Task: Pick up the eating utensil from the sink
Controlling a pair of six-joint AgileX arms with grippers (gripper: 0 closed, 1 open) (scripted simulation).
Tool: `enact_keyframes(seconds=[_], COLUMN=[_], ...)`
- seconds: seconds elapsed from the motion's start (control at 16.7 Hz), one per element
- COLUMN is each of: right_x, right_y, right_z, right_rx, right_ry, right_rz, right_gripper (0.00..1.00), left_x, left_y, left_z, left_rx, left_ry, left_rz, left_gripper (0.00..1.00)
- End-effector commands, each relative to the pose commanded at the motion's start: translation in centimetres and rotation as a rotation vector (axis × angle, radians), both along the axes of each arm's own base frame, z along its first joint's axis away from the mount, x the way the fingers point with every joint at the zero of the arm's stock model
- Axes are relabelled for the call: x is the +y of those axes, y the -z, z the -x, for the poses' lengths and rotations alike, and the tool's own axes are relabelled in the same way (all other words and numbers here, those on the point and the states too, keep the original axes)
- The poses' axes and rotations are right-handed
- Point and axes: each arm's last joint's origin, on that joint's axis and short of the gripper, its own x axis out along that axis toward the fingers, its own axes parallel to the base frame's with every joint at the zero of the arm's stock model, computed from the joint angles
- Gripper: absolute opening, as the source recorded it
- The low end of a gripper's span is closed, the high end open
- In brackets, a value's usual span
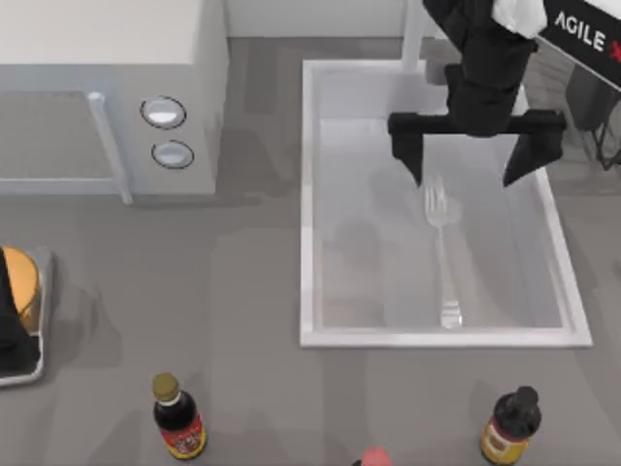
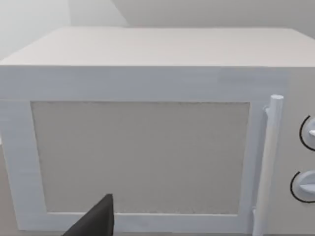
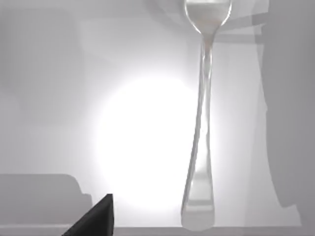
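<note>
Near edge of table in top view: a dark sauce bottle w/ red label (image 1: 179, 417) at left, another dark bottle w/ yellow label (image 1: 509, 427) at right, a red cap (image 1: 376, 457) between them. None of these matter for the grab.

Next back, the sink (image 1: 307, 194), big white basin on the table's right half. The fork (image 1: 441, 254) lies flat on the basin floor, lengthwise, wide handle end toward the near rim, tines toward the faucet post (image 1: 412, 34). In the right wrist view the fork (image 3: 202, 123) runs straight along the frame, nothing touching it.

Right gripper (image 1: 477, 150) hangs over the basin just past the tines, fingers spread wide and holding nothing; they straddle a line across the fork's axis, which is the right orientation.

To do this step well, I'd judge: slide back along the fork so the fingers bracket the neck or mid-handle, not the tines; keep the wrist square to the handle; descend till the tips nearly touch the basin floor, since the fork is thin and flat; close slowly and centred so it doesn't skate sideways or tip up on one end. Lift straight, clear of the rim.

Farther left, the microwave (image 1: 107, 97). The left wrist view faces the microwave (image 2: 142, 147) door; left arm is parked there, can't tell its finger state
</note>
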Motion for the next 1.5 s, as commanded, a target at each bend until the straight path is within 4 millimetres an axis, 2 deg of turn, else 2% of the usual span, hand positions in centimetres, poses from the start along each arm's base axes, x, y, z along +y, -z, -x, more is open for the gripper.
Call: enact_keyframes(seconds=[0.18,0.54,0.66,0.72,0.96,1.5], right_x=[0.1,0.4,0.3,0.3,0.3,0.3], right_y=[2.5,11.8,14.0,14.5,14.6,14.6], right_z=[-0.2,-0.4,0.0,0.1,0.1,0.1], right_rx=[0.005,-0.016,-0.006,-0.002,-0.002,-0.002], right_ry=[-0.001,-0.004,-0.004,-0.004,-0.004,-0.004], right_rz=[0.002,-0.006,-0.002,-0.001,-0.001,-0.001], right_gripper=[1.00,1.00,1.00,1.00,1.00,0.32], left_x=[0.0,0.0,0.0,0.0,0.0,0.0], left_y=[0.0,0.0,0.0,0.0,0.0,0.0], left_z=[0.0,0.0,0.0,0.0,0.0,0.0], left_rx=[0.000,0.000,0.000,0.000,0.000,0.000], left_ry=[0.000,0.000,0.000,0.000,0.000,0.000], left_rz=[0.000,0.000,0.000,0.000,0.000,0.000], left_gripper=[1.00,1.00,1.00,1.00,1.00,1.00])
